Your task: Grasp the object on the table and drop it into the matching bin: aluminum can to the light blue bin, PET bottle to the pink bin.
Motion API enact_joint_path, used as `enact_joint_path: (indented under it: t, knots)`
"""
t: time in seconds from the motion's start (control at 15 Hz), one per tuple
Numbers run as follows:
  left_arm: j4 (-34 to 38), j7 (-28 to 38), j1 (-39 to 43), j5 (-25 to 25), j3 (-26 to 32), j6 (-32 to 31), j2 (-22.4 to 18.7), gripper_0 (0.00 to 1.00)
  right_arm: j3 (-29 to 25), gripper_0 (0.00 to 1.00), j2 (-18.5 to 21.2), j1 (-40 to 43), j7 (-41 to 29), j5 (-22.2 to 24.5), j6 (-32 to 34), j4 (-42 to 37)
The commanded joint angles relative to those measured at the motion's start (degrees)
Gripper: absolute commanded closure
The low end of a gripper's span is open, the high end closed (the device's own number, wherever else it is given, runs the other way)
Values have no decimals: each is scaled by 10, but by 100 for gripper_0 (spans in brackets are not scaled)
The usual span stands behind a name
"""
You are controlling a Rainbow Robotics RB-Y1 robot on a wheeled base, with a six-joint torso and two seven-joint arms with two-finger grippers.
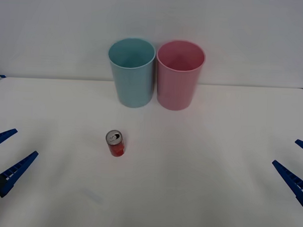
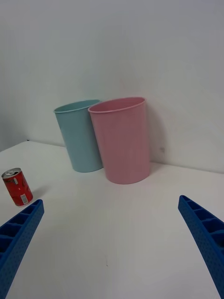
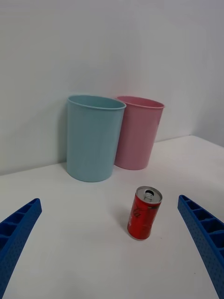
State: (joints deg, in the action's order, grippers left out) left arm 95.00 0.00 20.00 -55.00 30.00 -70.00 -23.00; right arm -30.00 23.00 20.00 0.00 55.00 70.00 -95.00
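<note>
The left gripper (image 1: 5, 151), with its blue ribbed fingers spread wide and nothing held between them, is seen low at the left edge of the front view, above the wide flat plain white table (image 1: 198, 186); in the left wrist view the same gripper (image 3: 109, 238) is released, its two fingers (image 3: 18, 233) set at the corners. The right gripper (image 1: 296, 162) is placed at the right edge of the front view, likewise spread and holding nothing; in the right wrist view its gripper (image 2: 111, 222) is seen parted, one blue finger (image 2: 205, 238) at each corner. The small red aluminum can with a silver top and pull tab (image 1: 115, 143) is stood upright on the table, left of centre, nearer the left gripper and well apart from both; it is seen between the left fingers' lines in the left wrist view (image 3: 145, 213) and at the edge of the right wrist view (image 2: 17, 187). Behind it, at the far edge against the wall, the tall round light blue plastic bin (image 1: 131, 72) is stood just beside the tall round pink plastic bin (image 1: 179, 75), the blue one to the left.
</note>
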Motion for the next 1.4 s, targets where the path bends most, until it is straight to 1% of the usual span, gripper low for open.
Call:
enact_joint_path:
  t: [0.07,0.2,0.4,0.53,0.73,0.87,1.27,1.4]
  knots:
    - [0,0,0,0,0,0,0,0,0,0,0,0,0,0,0,0]
    - [-9,0,-9,2,0,1,6,0,0,0,0,0,0,0,0,0]
    - [-10,-2,-12,8,-10,2,-10,0,0,0,0,0,0,0,0,0]
    - [-13,-5,-8,7,-12,2,-13,0,0,0,0,0,0,0,0,0]
    - [-14,-11,2,-14,-14,2,-13,0,0,0,0,0,0,0,0,0]
    - [-14,-11,11,-17,-21,5,-13,0,0,0,0,0,0,0,0,0]
    - [-14,-36,40,-19,-71,31,-13,0,0,0,0,0,0,0,0,0]
    - [-14,-68,50,-19,-95,60,-13,0,0,0,0,0,0,0,0,0]
